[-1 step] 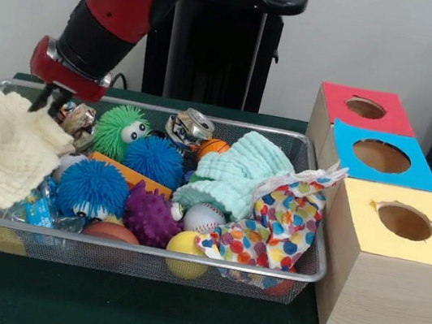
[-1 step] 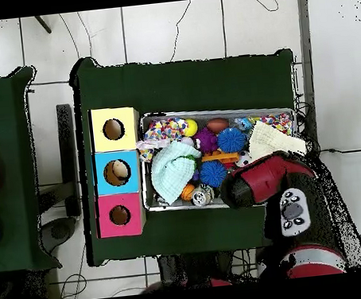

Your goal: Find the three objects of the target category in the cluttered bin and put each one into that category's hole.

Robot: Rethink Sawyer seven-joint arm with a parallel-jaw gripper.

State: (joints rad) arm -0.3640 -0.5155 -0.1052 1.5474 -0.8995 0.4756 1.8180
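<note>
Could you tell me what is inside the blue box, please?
From overhead, a pale rounded object shows through the blue box's hole; what it is cannot be told. The front view shows only tan wooden interior.

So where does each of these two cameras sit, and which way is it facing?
Front view: above table height across from the robot, looking over the wire bin and three boxes; the red arm enters from above, its hand at the bin's back left corner.
Overhead view: above the table, looking straight down; the arm reaches up from the bottom edge.
Shared: bin, boxes, arm, mirrored half round.
</note>
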